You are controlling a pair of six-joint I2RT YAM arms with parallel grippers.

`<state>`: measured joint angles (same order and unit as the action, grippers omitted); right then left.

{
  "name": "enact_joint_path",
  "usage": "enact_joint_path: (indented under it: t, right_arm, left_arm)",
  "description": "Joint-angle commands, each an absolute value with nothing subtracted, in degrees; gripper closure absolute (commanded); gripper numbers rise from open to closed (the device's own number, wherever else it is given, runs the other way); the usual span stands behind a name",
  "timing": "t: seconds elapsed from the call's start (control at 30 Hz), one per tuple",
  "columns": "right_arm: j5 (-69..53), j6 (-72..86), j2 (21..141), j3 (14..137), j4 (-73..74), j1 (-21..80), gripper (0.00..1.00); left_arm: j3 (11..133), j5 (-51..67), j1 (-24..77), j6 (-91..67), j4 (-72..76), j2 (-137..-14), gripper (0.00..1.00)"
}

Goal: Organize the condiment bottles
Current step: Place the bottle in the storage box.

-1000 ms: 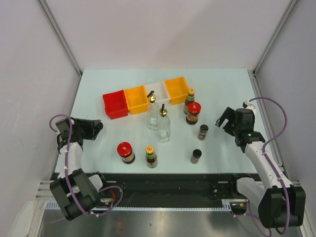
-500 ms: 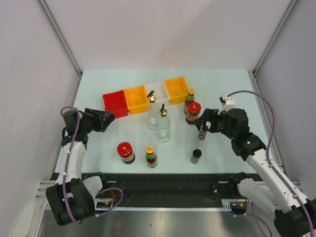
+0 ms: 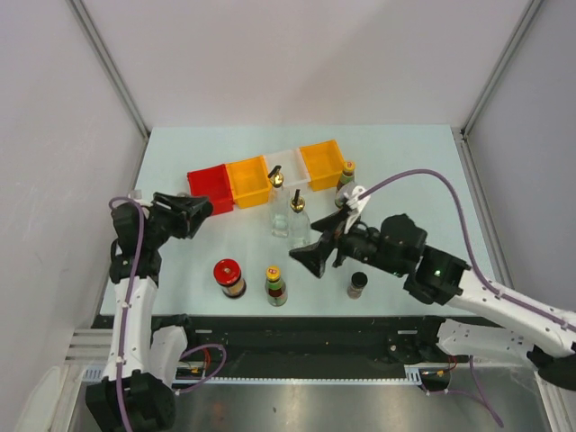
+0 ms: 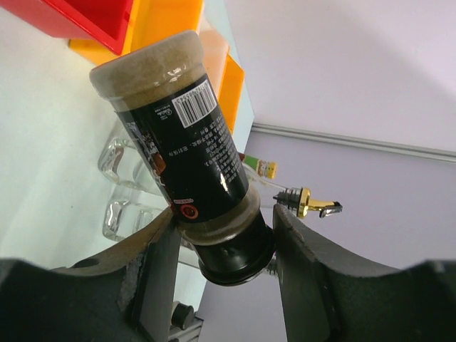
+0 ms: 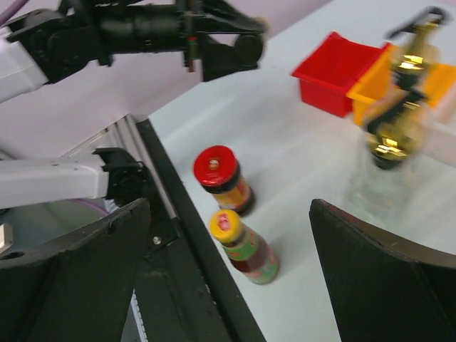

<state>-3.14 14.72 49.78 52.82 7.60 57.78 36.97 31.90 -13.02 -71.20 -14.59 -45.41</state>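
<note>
The pale counter (image 3: 405, 162) sits in a white-walled cell. A row of bins runs along its far middle: a red bin (image 3: 209, 189), an orange bin (image 3: 249, 182), a white bin (image 3: 286, 166) and a second orange bin (image 3: 322, 164). From above I see no bottle in any of them, though the white one's inside is hard to read.

I'd judge the sorting barely begun. My left gripper (image 3: 200, 216) is clamped on a black-capped shaker (image 4: 192, 157). The fingers grip its cap end, and the bottle is tilted and held close to the red bin.

Everything else I can see stands loose on the counter:
- Two glass bottles with gold spouts (image 3: 278, 205) (image 3: 299, 232) stand side by side just in front of the white bin.
- A sauce bottle (image 3: 346, 176) stands just beside the second orange bin.
- A red-lidded jar (image 3: 229, 275) and a yellow-capped sauce bottle (image 3: 275, 286) stand next to each other near the front edge.
- Another shaker (image 3: 358, 285) stands further right along that edge.

My right arm lies across the middle of the counter and hides whatever stands behind it, so I can't count the full set.

My right gripper (image 3: 310, 256) is spread wide with nothing between its fingers. It hangs between the nearer glass bottle and the front pair. As I read it, nearly all the work is left: the held shaker needs a place, and every standing bottle has yet to be grouped.
</note>
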Motion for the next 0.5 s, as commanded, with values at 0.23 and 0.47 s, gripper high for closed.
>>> enact_joint_path:
  t: [0.23, 0.47]
  right_arm:
    - [7.2, 11.25, 75.48, 61.78, -16.59, 69.35, 0.0]
    - [8.17, 10.02, 86.3, 68.37, -23.9, 68.47, 0.0]
  left_arm:
    - [41.3, 32.34, -9.58, -75.41, -19.15, -40.96, 1.0]
    - [43.77, 32.52, -8.09, -75.32, -23.55, -39.29, 1.0]
